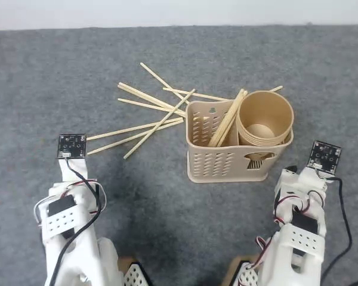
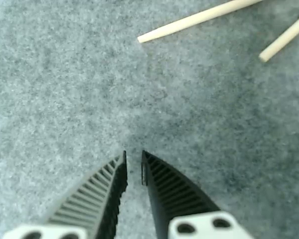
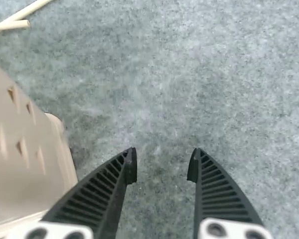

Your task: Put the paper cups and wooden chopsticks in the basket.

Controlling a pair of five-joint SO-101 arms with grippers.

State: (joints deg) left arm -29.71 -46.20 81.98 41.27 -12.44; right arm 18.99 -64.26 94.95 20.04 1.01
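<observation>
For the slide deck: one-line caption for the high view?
Paper cups and a few chopsticks stand in the basket; loose chopsticks lie scattered on the mat beside it.

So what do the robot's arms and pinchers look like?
Both the left arm and the right arm are chunky white plastic, with thin black and red cables looping along them and a small black square board near the end. The left gripper and right gripper have black, pointed fingers with ridged faces on white bases.

No legible text, label, brand, number or sign appears on the basket (image 1: 227,161), cups (image 1: 264,116), chopsticks (image 1: 149,104) or counter (image 1: 167,214).
</observation>
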